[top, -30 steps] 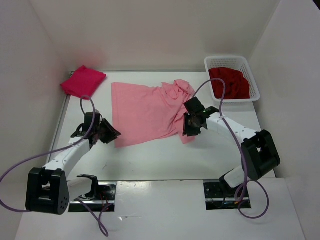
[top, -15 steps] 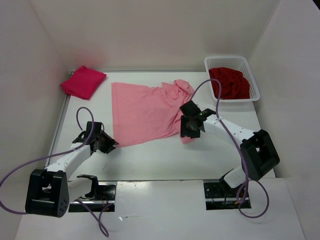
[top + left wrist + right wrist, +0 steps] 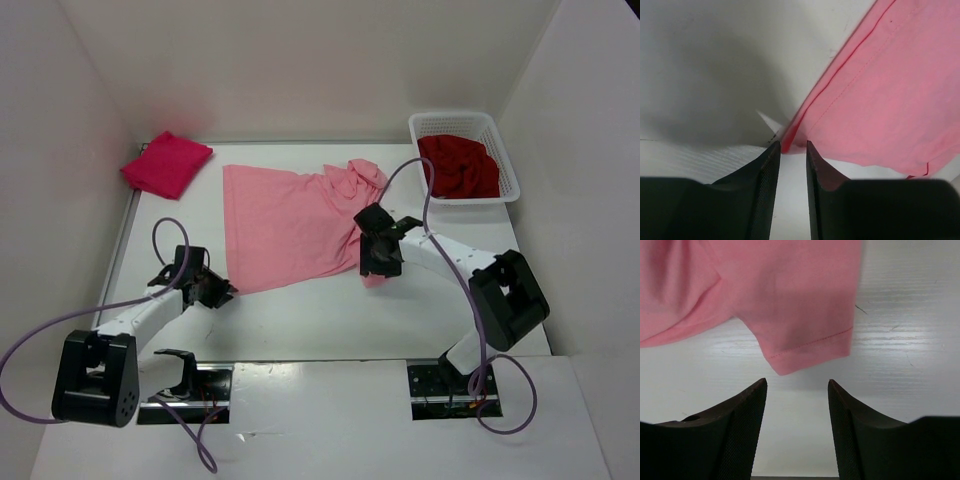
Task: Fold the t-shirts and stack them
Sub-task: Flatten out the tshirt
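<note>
Light pink t-shirt [image 3: 290,225] lies spread on the white table [image 3: 330,310]. Its near-left hem corner sits at the tips of the left gripper [image 3: 793,145], whose jaws stand a narrow slit apart with table showing between them. Just short of the near-right sleeve [image 3: 810,335], the right gripper [image 3: 797,382] is spread wide, holding nothing. Farther back, the crimson-magenta t-shirt [image 3: 167,163] sits folded at far left. The dark red t-shirt [image 3: 460,165] is heaped in the white lattice basket [image 3: 452,119] at far right.

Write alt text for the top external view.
A light pink t-shirt lies spread on a white table, the left gripper at its near left corner and the right gripper over its near right sleeve. A folded crimson t-shirt lies far left; a dark red t-shirt fills a white basket far right.
</note>
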